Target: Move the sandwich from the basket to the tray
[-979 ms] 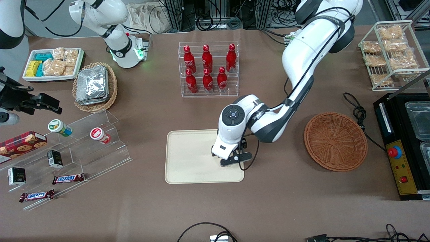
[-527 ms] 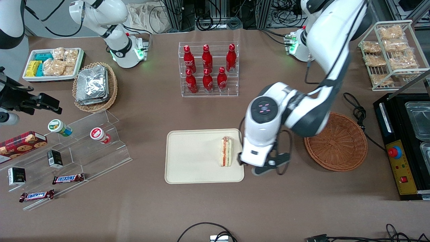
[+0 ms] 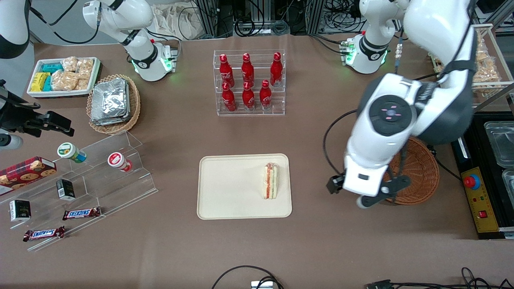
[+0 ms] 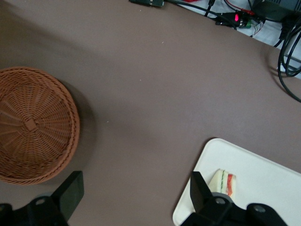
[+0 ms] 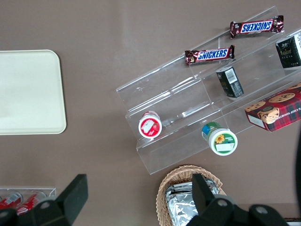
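The sandwich (image 3: 270,181), a pale wedge with red, orange and green layers, lies on the cream tray (image 3: 229,188) near the tray's edge toward the working arm's end. It also shows in the left wrist view as the sandwich (image 4: 225,181) on the tray (image 4: 263,174). The reddish-brown wicker basket (image 3: 419,176) holds nothing and is partly covered by the arm; in the wrist view the basket (image 4: 33,125) is plainly bare inside. My gripper (image 3: 361,193) hangs high over the table between tray and basket. The gripper (image 4: 136,195) is open with only brown table between its fingers.
A clear rack of red bottles (image 3: 249,82) stands farther from the front camera than the tray. A stepped acrylic shelf (image 3: 100,172) with snacks and a tan basket of foil packets (image 3: 114,103) lie toward the parked arm's end. A black machine (image 3: 482,176) sits beside the basket.
The gripper let go of the sandwich on the tray, rose and swung away toward the basket. The sandwich stays where it was set down.
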`<action>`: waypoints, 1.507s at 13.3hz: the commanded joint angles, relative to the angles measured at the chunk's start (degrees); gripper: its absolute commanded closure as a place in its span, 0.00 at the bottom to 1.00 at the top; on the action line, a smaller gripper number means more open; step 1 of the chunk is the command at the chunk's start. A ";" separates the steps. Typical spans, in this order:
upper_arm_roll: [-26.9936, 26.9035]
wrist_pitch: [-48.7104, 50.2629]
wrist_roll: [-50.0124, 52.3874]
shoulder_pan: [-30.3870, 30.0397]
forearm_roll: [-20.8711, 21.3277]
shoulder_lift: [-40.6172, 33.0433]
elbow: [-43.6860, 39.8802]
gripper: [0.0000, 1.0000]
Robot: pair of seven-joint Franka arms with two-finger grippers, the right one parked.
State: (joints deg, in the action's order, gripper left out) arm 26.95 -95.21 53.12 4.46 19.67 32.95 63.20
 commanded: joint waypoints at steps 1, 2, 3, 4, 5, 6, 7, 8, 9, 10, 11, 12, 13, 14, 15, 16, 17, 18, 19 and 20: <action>0.30 1.87 -4.16 -3.39 -3.14 -3.76 2.80 0.00; 0.30 2.05 -5.30 -4.27 -4.10 -4.99 3.68 0.00; 0.21 1.96 -7.14 -5.59 -5.42 -6.13 4.82 0.00; 0.21 1.96 -9.85 -7.43 -7.08 -7.80 6.74 0.00; 0.04 2.05 -13.19 -8.40 -8.49 -9.21 7.72 0.00; -0.05 2.14 -15.75 -9.98 -9.64 -10.53 8.68 0.00; -0.40 2.14 -18.47 -11.21 -11.39 -12.80 10.70 0.00; -4.15 1.53 -21.80 -10.70 -13.76 -15.35 13.24 0.00; -8.01 1.17 -26.01 -9.66 -17.17 -17.81 15.79 0.00; -10.75 0.73 -30.93 -8.95 -19.30 -20.10 18.34 0.00; -12.60 0.73 -34.63 -8.85 -19.84 -22.03 20.36 0.00; -13.49 0.82 -36.84 -8.85 -19.84 -23.79 22.39 0.00; -14.37 0.82 -39.21 -8.85 -19.84 -25.90 24.75 0.00; -15.08 0.82 -41.50 -8.85 -19.84 -27.83 26.78 0.00; -16.04 1.25 -42.13 -8.85 -19.76 -29.51 27.84 0.00; -16.40 2.21 -42.14 -8.85 -19.58 -31.00 28.03 0.00; -16.49 4.14 -42.66 -8.94 -19.41 -32.24 27.94 0.00; -17.79 5.90 -42.75 -8.94 -19.41 -33.29 27.94 0.00; -19.03 7.39 -42.93 -8.85 -19.84 -34.26 27.94 0.00; -19.30 8.71 -44.15 -8.85 -19.76 -35.14 28.03 0.00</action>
State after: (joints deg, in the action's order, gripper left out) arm 9.42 -88.18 11.16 -4.90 0.76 1.07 89.00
